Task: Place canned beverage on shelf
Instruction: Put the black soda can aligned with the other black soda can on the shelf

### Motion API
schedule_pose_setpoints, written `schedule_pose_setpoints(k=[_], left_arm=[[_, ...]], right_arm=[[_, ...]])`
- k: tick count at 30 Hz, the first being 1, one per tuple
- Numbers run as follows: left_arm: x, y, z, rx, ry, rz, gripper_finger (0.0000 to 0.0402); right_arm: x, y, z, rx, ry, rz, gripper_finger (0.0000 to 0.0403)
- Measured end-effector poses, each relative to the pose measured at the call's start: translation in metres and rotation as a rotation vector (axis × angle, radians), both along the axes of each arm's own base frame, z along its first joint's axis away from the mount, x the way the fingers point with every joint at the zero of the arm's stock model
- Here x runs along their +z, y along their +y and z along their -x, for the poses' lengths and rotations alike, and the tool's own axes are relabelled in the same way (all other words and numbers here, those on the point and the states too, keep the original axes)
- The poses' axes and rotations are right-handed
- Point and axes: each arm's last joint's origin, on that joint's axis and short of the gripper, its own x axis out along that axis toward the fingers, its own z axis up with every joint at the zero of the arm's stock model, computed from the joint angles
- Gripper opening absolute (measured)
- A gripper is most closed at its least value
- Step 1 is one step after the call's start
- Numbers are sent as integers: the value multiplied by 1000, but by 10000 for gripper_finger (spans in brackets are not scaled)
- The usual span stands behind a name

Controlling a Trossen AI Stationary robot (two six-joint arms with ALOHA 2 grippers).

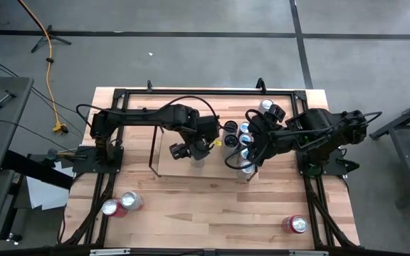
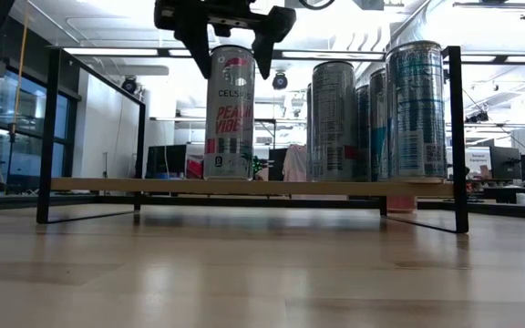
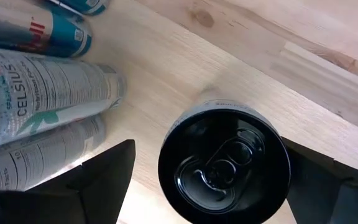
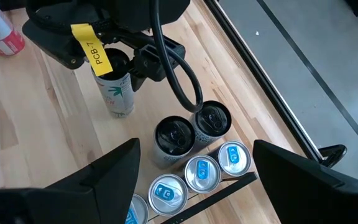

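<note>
Can (image 2: 230, 114), upright on the shelf (image 2: 153, 185), stands between the spread fingers of the left gripper (image 3: 207, 171), which hangs straight above it; its long axis is vertical and neither finger seems to touch it. On the counter (image 1: 212, 217), two loose cans (image 1: 122, 203) lie at about seven o'clock from the shelf, another (image 1: 295, 225) at five. At three o'clock, a cluster of standing cans (image 4: 194, 155) fills the shelf's end below the right gripper (image 4: 194, 180), fingers apart, holding nothing.
</note>
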Motion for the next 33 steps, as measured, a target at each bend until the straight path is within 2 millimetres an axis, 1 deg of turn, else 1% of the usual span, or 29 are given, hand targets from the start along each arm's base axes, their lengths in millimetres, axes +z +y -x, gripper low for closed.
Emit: schedule_pose_setpoints(k=[12,19,28,33], left_arm=[[0,-5,0,-16,-2,-22,333],[0,-4,1,45,12,-35,333],[-1,-3,2,-11,21,-58,332],[-4,-2,1,-19,45,-50,316]], right_arm=[[0,0,0,0,0,0,298],[0,0,0,0,0,0,298],[0,0,0,6,3,5,298],[0,0,0,6,3,5,298]])
